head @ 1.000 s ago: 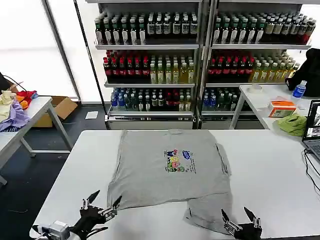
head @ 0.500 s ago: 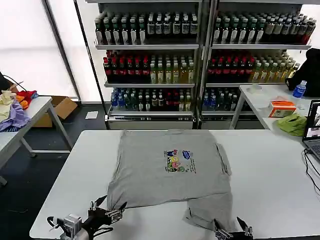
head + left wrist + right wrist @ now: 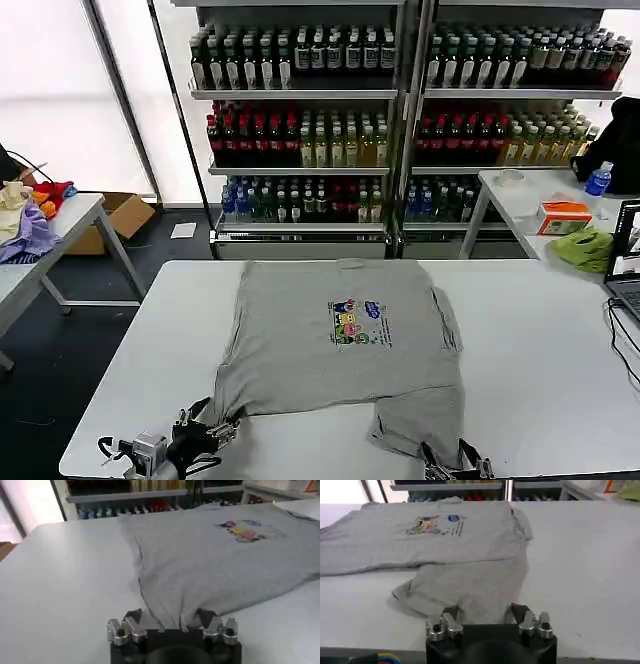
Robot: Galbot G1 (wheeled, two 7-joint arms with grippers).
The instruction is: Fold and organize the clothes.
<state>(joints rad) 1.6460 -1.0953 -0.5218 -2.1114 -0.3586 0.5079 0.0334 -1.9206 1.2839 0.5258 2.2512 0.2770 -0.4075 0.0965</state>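
Note:
A light grey T-shirt (image 3: 340,335) with a small colourful cartoon chest print (image 3: 355,322) lies flat on the white table (image 3: 540,340), with its near right part bunched and folded. My left gripper (image 3: 205,432) is at the shirt's near left corner. It is almost shut, and the hem (image 3: 170,615) lies between its fingers (image 3: 132,619). My right gripper (image 3: 450,462) is at the near right hem, also shut, its fingers (image 3: 517,611) closed on the cloth (image 3: 480,600).
Shelves of bottled drinks (image 3: 400,110) stand behind the table. A side table at the left (image 3: 60,225) holds coloured fabrics. At the right are a lime-green cloth (image 3: 585,247), an orange box (image 3: 563,213), a laptop (image 3: 628,250) and a cable (image 3: 625,345).
Both grippers have dropped toward the table's near edge and slid onto the shirt's hem. The right one has also shifted left. The shirt has hardly moved.

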